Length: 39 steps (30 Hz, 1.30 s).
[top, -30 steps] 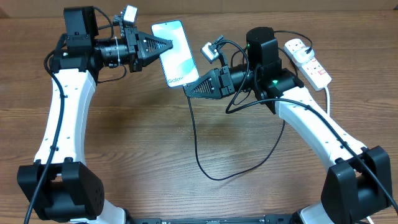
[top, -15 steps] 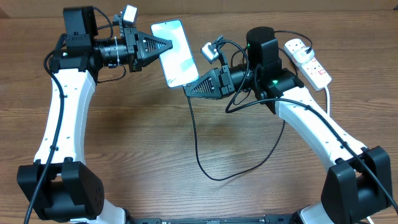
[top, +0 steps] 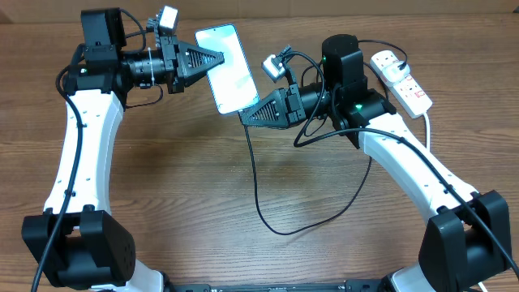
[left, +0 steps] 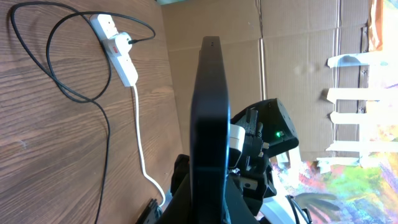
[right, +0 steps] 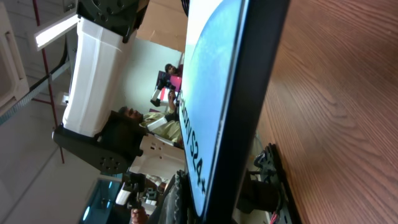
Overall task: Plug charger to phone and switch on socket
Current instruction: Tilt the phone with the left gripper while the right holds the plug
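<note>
In the overhead view, the left gripper [top: 212, 60] has its jaws clamped on the left edge of the phone [top: 229, 69]. The phone is held tilted above the worktop [top: 186, 203] in the upper middle. The right gripper [top: 246, 118] meets the phone's lower end, with its jaws closed on the end of the charger [top: 258, 195]. The connector tip is hidden, and the black cable loops over the wood below. The socket [top: 403, 79] lies at the upper right, well apart from the phone.

The left wrist view shows the phone only edge-on, as a dark strip that covers the jaws. At the upper left, a white plug sits in the socket beside a red switch. The white cord [left: 139, 134] runs downward across the worktop.

In the right wrist view the screen is very near and blocks the jaws. The writing "S24+" [right: 189, 152] can be read on it.
</note>
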Available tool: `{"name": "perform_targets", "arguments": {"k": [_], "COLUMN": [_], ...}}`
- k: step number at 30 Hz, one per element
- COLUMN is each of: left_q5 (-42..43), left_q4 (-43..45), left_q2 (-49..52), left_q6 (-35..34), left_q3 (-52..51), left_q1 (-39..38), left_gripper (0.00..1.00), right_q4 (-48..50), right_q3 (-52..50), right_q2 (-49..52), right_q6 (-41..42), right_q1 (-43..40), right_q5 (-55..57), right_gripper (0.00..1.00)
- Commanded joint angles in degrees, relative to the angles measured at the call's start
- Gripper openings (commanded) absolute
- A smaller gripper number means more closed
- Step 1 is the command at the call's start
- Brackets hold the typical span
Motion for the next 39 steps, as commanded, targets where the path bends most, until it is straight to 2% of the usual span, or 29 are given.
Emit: {"name": "perform_targets", "arguments": {"k": [1, 31, 39], "left_q5": [5.77, 5.81, 5.84], "left_q4": [-0.50, -0.50, -0.50], "left_q2": [-0.13, -0.13, -0.13], "left_q6": [2.03, 2.43, 2.43], "left_q3": [0.55, 0.55, 0.55], "left_q1": [-2.03, -2.03, -2.03], "left_gripper": [0.04, 0.04, 0.04], "right_q4": [2.10, 3.28, 6.64], "right_q3": [1.31, 1.31, 1.31], "right_q2": [-1.11, -1.11, -1.09], "right_q6": [1.20, 1.66, 3.98], "right_q1": [-0.22, -0.22, -0.22], "right_q5": [4.90, 7.37, 7.43], "right_gripper": [0.04, 0.04, 0.04]}}
